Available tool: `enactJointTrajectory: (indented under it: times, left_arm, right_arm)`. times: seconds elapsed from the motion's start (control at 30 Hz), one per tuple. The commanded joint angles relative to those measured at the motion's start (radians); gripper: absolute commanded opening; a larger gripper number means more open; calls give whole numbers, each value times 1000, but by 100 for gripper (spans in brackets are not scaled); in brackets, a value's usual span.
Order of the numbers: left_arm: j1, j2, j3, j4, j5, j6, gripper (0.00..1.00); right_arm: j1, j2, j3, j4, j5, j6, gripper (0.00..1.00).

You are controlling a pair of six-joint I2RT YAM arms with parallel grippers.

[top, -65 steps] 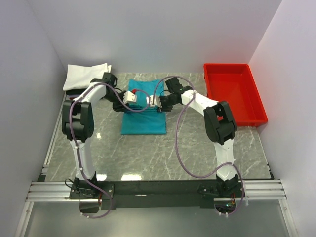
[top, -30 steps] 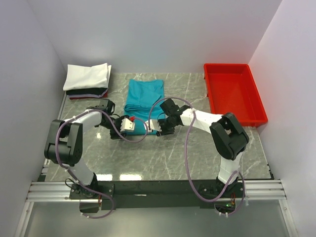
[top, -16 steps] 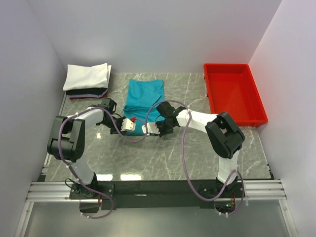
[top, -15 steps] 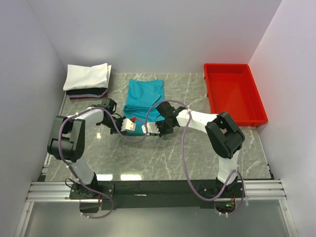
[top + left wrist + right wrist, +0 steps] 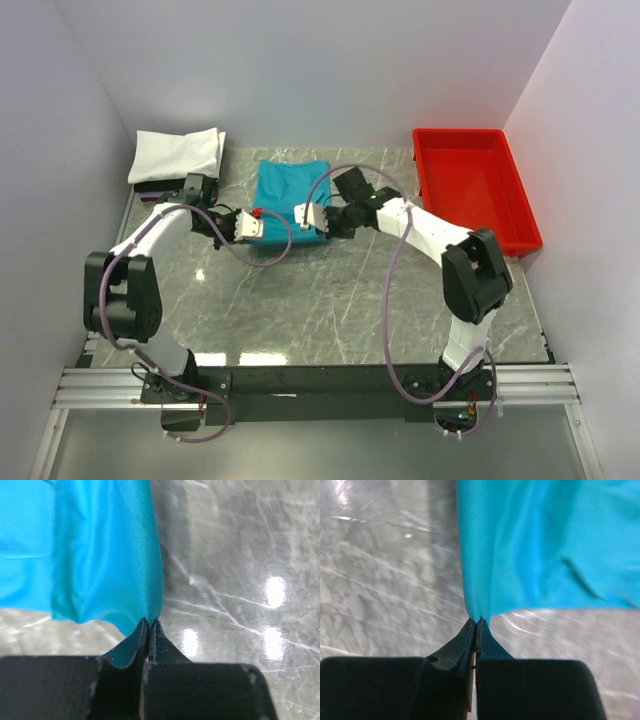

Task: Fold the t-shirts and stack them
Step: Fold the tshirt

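Top external | left fingers (image 5: 161,643) and right fingers (image 5: 464,641) just pinched shut on teal t-shirt (image 5: 287,190) near corners | hem moved toward 12 o'clock on table (image 5: 350,300) | probably mid-fold

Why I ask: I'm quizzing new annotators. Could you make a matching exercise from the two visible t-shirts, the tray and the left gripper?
1. teal t-shirt
2. white t-shirt
3. red tray
4. left gripper

A. far right
B. shut on teal cloth
C. far left corner
D. middle, near edge gripped

Pairs: 1-D, 2-C, 3-A, 4-B
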Motion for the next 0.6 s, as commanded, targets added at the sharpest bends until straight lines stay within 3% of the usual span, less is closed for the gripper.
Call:
enactJointTrajectory:
  times: [0.0, 0.27, 0.43, 0.57]
  left_arm:
    - [5, -76, 31, -61, 61, -37, 1]
    - [-24, -238, -116, -125, 75, -63, 1]
    - [-89, -456, -219, -307, 110, -75, 1]
    - [-105, -638, -191, -498, 167, -89, 0]
  right_arm:
    - [-10, -95, 43, -57, -49, 10, 0]
    - [28, -233, -94, -128, -78, 34, 0]
    - [128, -445, -258, -239, -138, 77, 0]
    - [180, -633, -297, -303, -187, 157, 0]
